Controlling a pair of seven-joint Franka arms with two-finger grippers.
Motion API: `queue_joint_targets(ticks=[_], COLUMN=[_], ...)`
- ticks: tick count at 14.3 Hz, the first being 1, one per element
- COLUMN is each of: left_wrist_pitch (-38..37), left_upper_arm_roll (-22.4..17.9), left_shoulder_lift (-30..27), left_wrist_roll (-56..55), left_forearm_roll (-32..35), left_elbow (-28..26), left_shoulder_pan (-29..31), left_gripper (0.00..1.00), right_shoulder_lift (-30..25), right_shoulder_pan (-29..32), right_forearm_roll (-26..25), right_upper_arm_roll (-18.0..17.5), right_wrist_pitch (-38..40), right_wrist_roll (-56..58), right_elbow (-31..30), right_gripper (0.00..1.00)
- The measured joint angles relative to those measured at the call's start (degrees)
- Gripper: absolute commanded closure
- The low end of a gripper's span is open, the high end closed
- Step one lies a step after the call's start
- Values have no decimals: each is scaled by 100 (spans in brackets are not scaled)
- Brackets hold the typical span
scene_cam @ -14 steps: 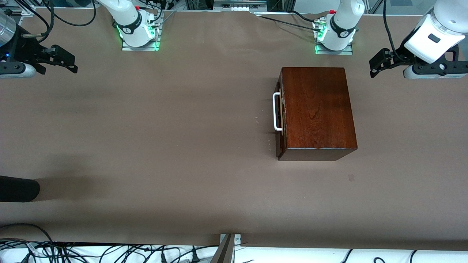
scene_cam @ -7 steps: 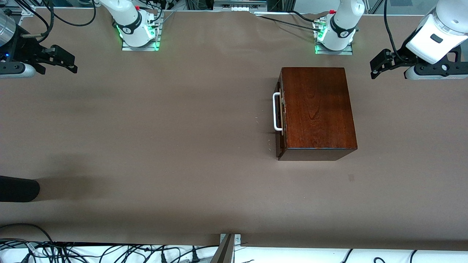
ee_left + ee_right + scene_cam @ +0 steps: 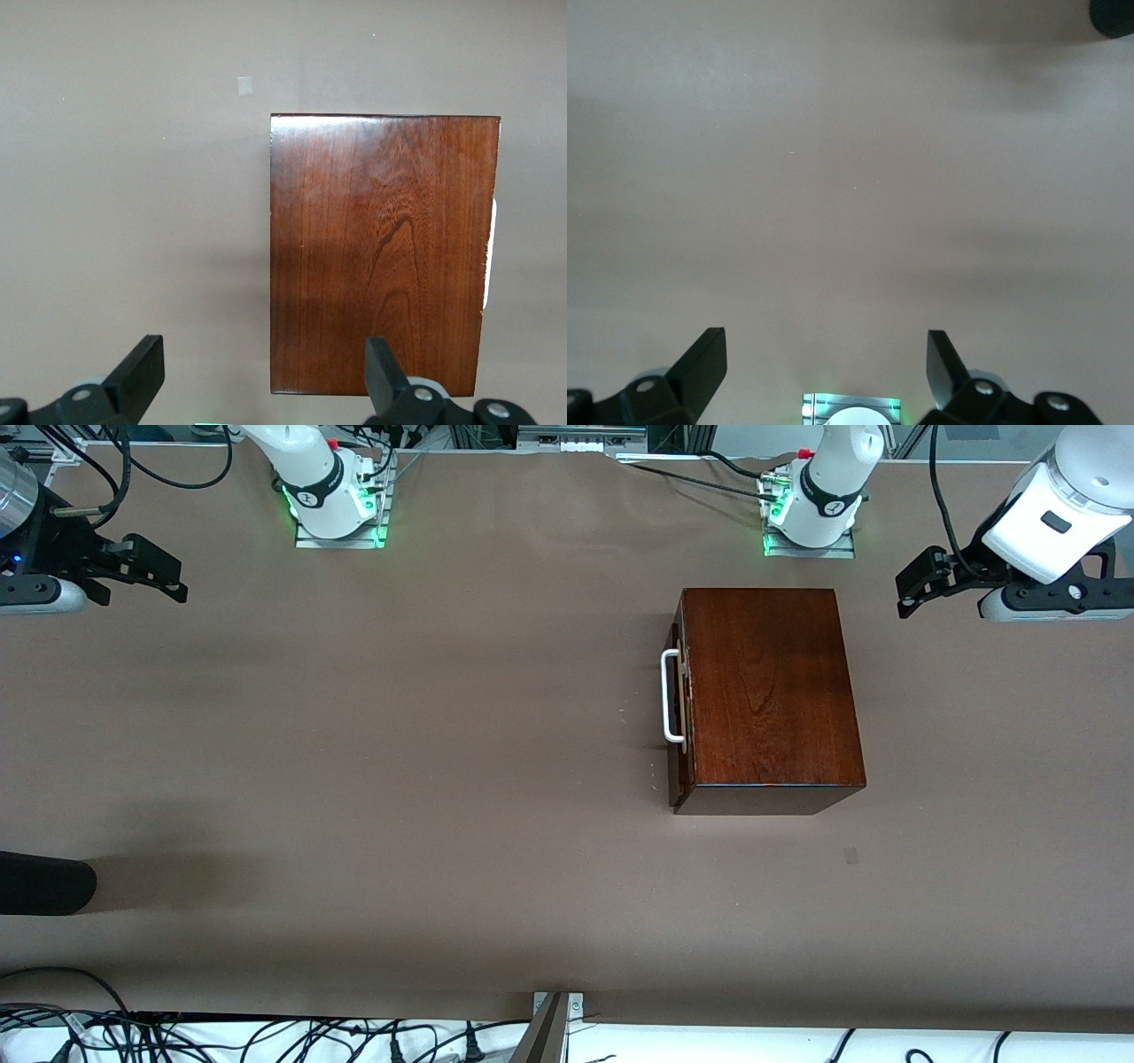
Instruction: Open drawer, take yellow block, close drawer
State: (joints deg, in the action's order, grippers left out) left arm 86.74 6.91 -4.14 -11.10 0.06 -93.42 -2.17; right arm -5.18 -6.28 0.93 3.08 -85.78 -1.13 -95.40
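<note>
Brown counter [image 3: 443, 735] is seen with one mahogany box [image 3: 769, 691] set toward the left arm's end, its drawer [image 3: 679, 700] pushed fully shut and white bar handle [image 3: 670, 695] faced toward the right arm's end; no yellow block is seen in any view. Left gripper [image 3: 912, 589] is held up over bare counter beside the box, fingers [image 3: 142, 367] spread wide and empty. Right gripper [image 3: 164, 576] is parked over the right arm's end, fingers [image 3: 704, 359] likewise wide and empty.
</note>
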Motion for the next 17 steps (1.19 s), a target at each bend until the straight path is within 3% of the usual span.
queue_joint_targets(ticks=[5,11,13,17], left_wrist_pitch=[0,58,76,166], left_upper_arm_roll=[164,1427,1638,1672], left_shoulder_lift=[78,1039,1478,2169], left_wrist_roll=[-452,-1946,-2331,-3288], left_forearm_roll=[-12,-23,20,567], left_elbow=[26,472,669,807], left_shoulder_pan=[-14,-179,-518,-1601], left_gripper=[0,0,0,0], right_shoulder_lift=[4,9,15,19], right_shoulder_pan=[6,26,32,42], right_forearm_roll=[-1,-8,-40,-56], right_upper_arm_roll=[3,23,26,30], right_wrist_pitch=[0,0,0,0], right_wrist_roll=[0,0,0,0], right_elbow=[0,-2,-3,-6], right_gripper=[0,0,0,0])
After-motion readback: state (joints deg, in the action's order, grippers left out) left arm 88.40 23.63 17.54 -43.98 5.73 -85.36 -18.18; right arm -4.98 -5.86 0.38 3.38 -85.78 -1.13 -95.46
